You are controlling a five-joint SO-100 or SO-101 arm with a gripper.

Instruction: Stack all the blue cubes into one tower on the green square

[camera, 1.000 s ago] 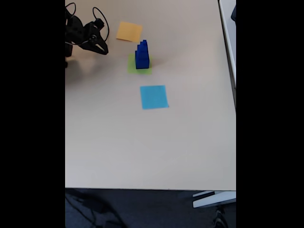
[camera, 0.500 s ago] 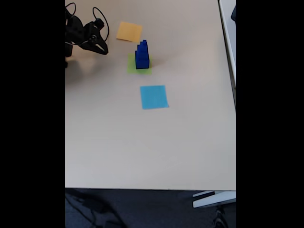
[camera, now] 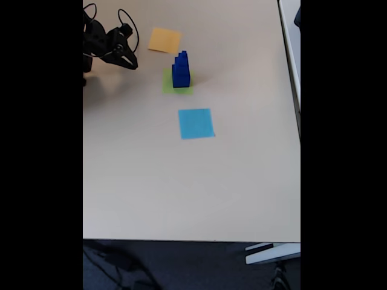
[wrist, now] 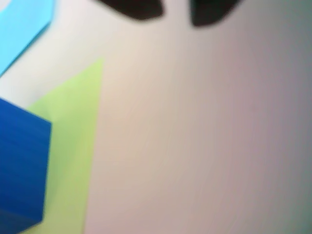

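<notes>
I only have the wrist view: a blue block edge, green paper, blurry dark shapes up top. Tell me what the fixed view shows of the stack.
Observer: The blue cubes stand as one stepped tower, largest at the bottom, smaller ones above.
Operator: Confirm which patch it stands on.
Observer: It stands on the green square, which lies between the orange-yellow square and the light-blue square.
Operator: Report where the gripper is.
Observer: The gripper is left of the tower in the fixed view, apart from it, holding nothing, its jaws slightly parted.
Operator: Check for stray cubes.
Observer: I see no loose cubes on the table.
</notes>
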